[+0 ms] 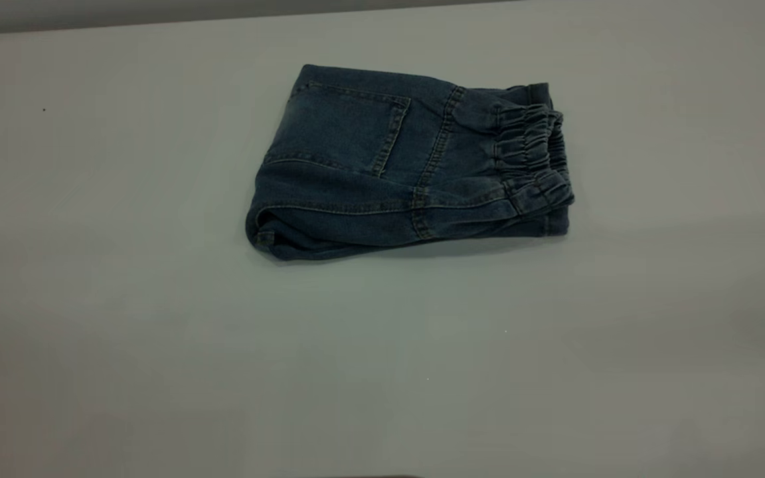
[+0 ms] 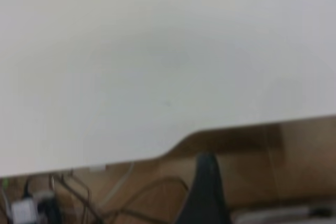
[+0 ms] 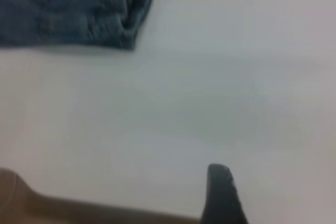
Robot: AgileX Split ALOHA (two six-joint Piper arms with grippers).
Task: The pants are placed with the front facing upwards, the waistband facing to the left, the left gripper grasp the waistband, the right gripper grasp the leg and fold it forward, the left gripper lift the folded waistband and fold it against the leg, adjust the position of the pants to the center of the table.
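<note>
The pants (image 1: 382, 166) lie folded into a compact denim rectangle on the white table (image 1: 157, 332), a little behind its middle, with the patch back pocket (image 1: 342, 126) facing up. The ruched waistband (image 1: 532, 156) is on top at the bundle's right end. The leg is tucked beneath, and its pale patch is hidden. Neither gripper shows in the exterior view. My left gripper (image 2: 262, 198) hangs past the table's edge, one dark finger (image 2: 207, 187) showing alone and holding nothing. My right gripper (image 3: 273, 198) hovers over bare table away from a corner of the pants (image 3: 79, 9), one finger (image 3: 220, 192) showing, empty.
In the left wrist view the table edge (image 2: 173, 148) runs across, with brown floor, cables (image 2: 121, 198) and a power strip (image 2: 23, 208) below it. The right wrist view shows the table's rim (image 3: 31, 198) near the gripper. White tabletop surrounds the pants on all sides.
</note>
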